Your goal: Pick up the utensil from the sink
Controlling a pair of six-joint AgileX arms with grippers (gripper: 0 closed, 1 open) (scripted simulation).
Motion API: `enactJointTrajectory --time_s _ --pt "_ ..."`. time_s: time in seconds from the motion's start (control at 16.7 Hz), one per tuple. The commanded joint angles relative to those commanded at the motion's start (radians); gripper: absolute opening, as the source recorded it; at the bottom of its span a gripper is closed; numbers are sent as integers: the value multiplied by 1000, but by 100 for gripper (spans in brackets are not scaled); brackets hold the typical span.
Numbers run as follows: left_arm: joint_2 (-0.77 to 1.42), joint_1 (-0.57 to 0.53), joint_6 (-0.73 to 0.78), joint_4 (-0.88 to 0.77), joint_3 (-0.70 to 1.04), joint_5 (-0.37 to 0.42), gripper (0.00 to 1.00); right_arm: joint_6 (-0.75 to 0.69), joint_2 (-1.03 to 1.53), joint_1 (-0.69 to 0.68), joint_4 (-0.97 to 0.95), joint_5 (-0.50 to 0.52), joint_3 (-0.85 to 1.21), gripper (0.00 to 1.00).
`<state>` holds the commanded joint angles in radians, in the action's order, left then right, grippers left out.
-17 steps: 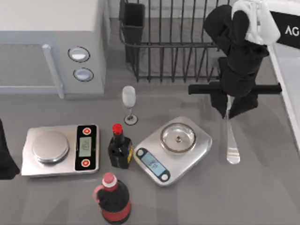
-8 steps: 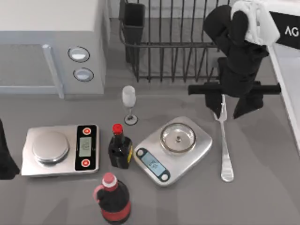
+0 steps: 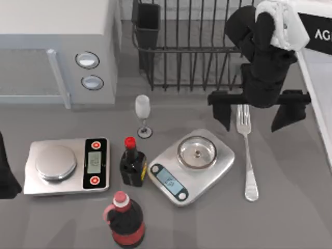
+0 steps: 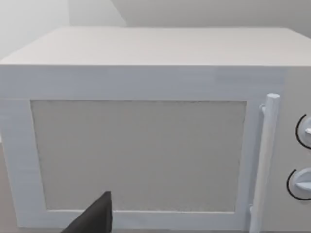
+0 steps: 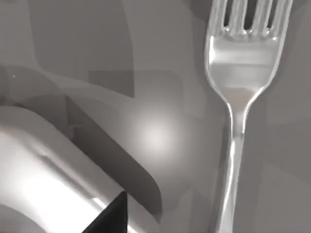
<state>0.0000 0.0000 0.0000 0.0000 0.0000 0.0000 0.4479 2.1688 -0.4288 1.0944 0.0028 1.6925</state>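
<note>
Since the earlier frames our right gripper (image 3: 258, 110) has spread its fingers wide, and the fork (image 3: 248, 155), which hung between them, now lies flat on the grey countertop just right of the round-pan kitchen scale (image 3: 191, 166), tines toward the dish rack (image 3: 181, 46). Our fingers straddle the tine end without touching it. The sink rim (image 3: 314, 98) runs along the far side of the fork from that scale; the fork rests outside the basin. We judge the main risk to be a poor re-grip: the handle is thin, polished and flush with the surface, so closing fingertips may skate over it or push it against the scale. A descent off-centre could also strike the scale's edge. Our left arm (image 3: 8, 171) is parked beyond the flat-platform scale (image 3: 67, 166), facing the microwave (image 4: 146, 136).
</note>
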Motion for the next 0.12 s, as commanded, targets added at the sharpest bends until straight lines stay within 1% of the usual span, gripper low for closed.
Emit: enactJointTrajectory --time_s 0.12 --pt "0 0 0 0 0 0 100 0 0 0 0 0 0 100"
